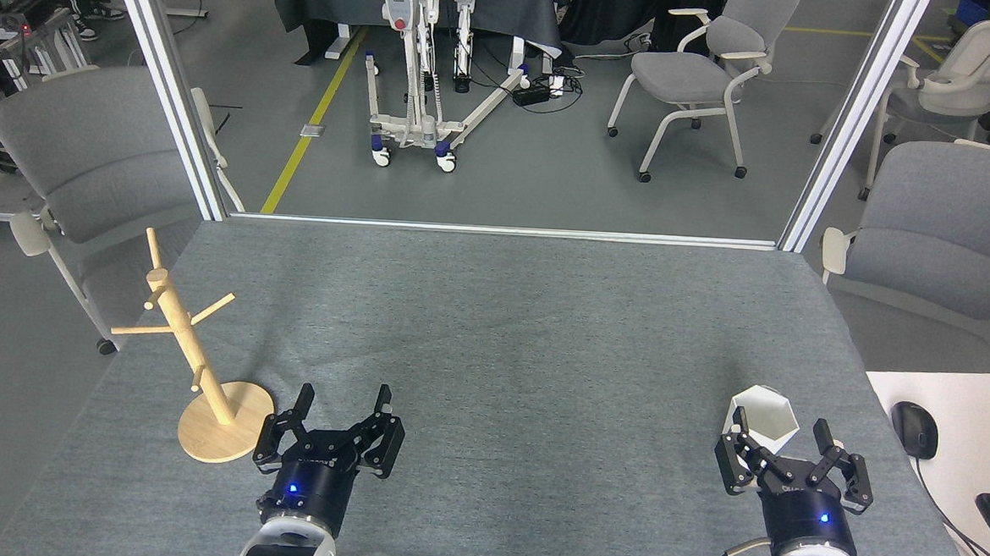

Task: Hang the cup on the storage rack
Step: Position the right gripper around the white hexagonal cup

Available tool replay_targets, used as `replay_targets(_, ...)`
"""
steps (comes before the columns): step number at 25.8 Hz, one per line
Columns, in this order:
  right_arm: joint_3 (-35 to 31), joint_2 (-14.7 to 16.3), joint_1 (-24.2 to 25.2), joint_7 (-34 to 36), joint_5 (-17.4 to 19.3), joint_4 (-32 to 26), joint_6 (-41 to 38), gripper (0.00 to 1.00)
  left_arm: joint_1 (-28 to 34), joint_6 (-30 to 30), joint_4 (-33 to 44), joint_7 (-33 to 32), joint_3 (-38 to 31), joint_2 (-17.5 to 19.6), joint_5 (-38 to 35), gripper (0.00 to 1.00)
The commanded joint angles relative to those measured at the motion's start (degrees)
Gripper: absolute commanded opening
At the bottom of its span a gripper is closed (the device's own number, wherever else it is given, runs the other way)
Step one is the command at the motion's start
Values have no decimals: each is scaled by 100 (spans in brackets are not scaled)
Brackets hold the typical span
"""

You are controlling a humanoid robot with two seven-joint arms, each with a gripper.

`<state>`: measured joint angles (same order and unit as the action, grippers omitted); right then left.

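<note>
Head view shows you at the reach step: your right gripper, fingers apart, sits just in front of the cup near the table's right edge. Next, close on it; storage rack waits far left.

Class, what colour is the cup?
White, plain; the cup shows best in the head view.
</note>
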<state>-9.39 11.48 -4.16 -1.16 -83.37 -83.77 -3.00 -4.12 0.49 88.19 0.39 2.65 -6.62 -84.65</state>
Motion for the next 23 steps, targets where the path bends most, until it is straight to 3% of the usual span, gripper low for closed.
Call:
replay_targets(1,-1,-5,3,-33,-4,-8,1,100,26,82,14,31,-10,-6,1,100)
replay_targets(17,-45,12,47,-7,-13,45,45,100,8,276,277,189,34,-23,27,100)
replay_targets(23,-72,-41,-85,723,5,976,63,100,17,258,260,189,42,-23,27,100)
